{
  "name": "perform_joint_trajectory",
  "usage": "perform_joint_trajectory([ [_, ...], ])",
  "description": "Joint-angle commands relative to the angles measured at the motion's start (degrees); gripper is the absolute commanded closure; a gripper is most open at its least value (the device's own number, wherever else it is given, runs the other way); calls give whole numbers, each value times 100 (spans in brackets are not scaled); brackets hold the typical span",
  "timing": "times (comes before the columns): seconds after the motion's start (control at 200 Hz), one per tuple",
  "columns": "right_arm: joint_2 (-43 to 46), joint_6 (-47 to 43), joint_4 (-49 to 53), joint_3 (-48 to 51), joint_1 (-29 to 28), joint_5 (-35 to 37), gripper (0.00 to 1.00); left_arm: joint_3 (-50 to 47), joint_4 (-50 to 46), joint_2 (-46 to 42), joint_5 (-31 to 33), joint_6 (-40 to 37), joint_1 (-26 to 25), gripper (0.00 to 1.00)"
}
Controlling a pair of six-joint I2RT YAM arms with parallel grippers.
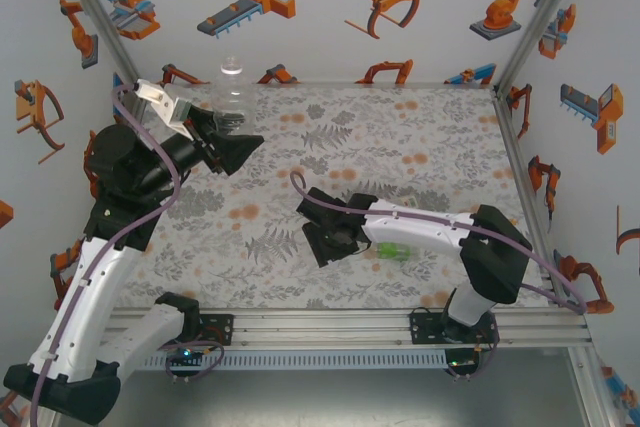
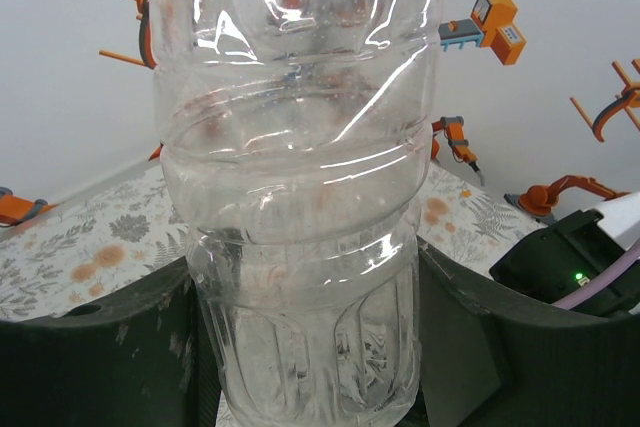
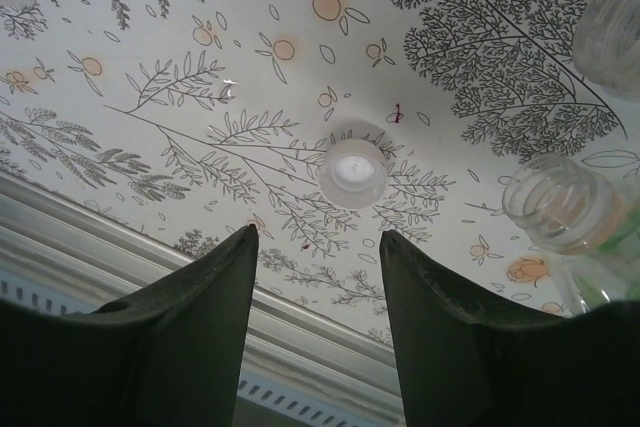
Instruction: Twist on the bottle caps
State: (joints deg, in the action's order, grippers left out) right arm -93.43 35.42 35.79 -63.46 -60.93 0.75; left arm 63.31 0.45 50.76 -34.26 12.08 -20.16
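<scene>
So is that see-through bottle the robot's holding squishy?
Probably squishy: the clear bottle has thin, dented, crinkled walls. It looks empty, so likely very light. Smooth shiny plastic might slip between the left fingers.

Both arms have white shells and black joints: the left arm (image 1: 95,277) at seven o'clock, the right arm (image 1: 425,227) at four. A lilac cable (image 1: 179,182) trails along each. The right gripper (image 3: 318,235) has matte black wedge fingers (image 3: 190,337).
</scene>
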Motion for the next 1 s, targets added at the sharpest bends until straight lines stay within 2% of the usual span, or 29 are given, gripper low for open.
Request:
perform_joint_trajectory([
  [0.0, -17, 80, -227, 90, 37, -80, 51, 49, 218, -36, -125, 146, 19, 100],
  [0.996, -359, 99, -382, 282, 96, 22, 54, 54, 245, -51, -81, 198, 19, 100],
])
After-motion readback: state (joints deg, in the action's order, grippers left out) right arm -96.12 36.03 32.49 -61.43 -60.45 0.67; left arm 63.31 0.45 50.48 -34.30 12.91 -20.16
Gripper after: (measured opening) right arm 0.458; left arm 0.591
